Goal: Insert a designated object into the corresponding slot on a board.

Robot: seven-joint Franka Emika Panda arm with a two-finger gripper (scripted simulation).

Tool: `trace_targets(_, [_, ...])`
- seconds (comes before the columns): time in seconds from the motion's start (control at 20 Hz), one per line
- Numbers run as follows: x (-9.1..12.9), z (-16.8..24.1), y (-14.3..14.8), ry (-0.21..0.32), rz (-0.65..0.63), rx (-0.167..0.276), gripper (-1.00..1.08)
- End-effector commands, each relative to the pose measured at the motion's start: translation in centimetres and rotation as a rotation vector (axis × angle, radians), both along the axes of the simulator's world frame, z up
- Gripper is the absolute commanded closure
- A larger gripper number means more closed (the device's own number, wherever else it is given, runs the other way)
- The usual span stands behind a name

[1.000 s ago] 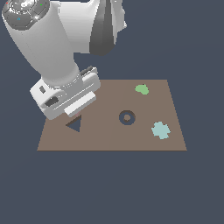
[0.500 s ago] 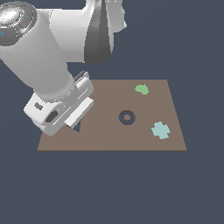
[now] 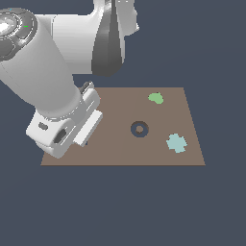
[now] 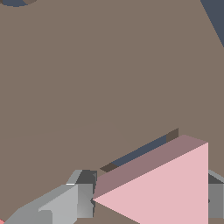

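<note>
Wrist view shows the pale pink triangular piece (image 4: 168, 192) filling the lower part of the picture, its point turned sideways, with one grey finger (image 4: 85, 194) at the point and a second finger (image 4: 215, 199) against the opposite flat edge. The gripper (image 4: 151, 199) is closed down onto the piece, which sits between the two fingers with no gap on either side. Just beyond the piece's upper edge, a thin dark strip of the triangular slot (image 4: 138, 153) opens in the brown board (image 4: 109, 74); the piece is tilted over this strip and has not dropped flush into it, since its thick side face still stands above the board surface. How deep the lower edge sits cannot be told from here. A curved sliver of the round dark cutout (image 4: 13, 2) shows at one corner.

From the exterior view, the big white arm (image 3: 48, 81) covers the board's (image 3: 158, 153) corner on the exterior view's left, and the wrist block hides the piece, the fingertips and all but a tiny dark sliver of the slot. On the uncovered part lie the ring-shaped cutout (image 3: 140, 129) near the middle, the green blob (image 3: 155, 98) toward the far edge, and the pale cyan cross (image 3: 176, 142) toward the exterior view's right, all well apart from the gripper
</note>
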State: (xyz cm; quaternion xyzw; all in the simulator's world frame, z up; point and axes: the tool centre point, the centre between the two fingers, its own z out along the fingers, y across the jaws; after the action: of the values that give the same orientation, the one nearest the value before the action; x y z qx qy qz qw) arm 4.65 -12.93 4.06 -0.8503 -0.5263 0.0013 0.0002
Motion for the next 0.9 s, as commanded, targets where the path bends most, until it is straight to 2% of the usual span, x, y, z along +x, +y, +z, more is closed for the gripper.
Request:
trace_targets(0.0, [0.2,0.0,0.1,0.0,0.011,0.0,1.08])
trace_targets(0.45, [0.2,-1.0,0.0,-0.002,0.013,0.0,1.08])
trace_targets(0.5, [0.2,-1.0,0.0,-0.002,0.013,0.0,-0.92])
trace_targets(0.85, [0.2,-1.0,0.0,-0.002,0.013,0.0,-0.92])
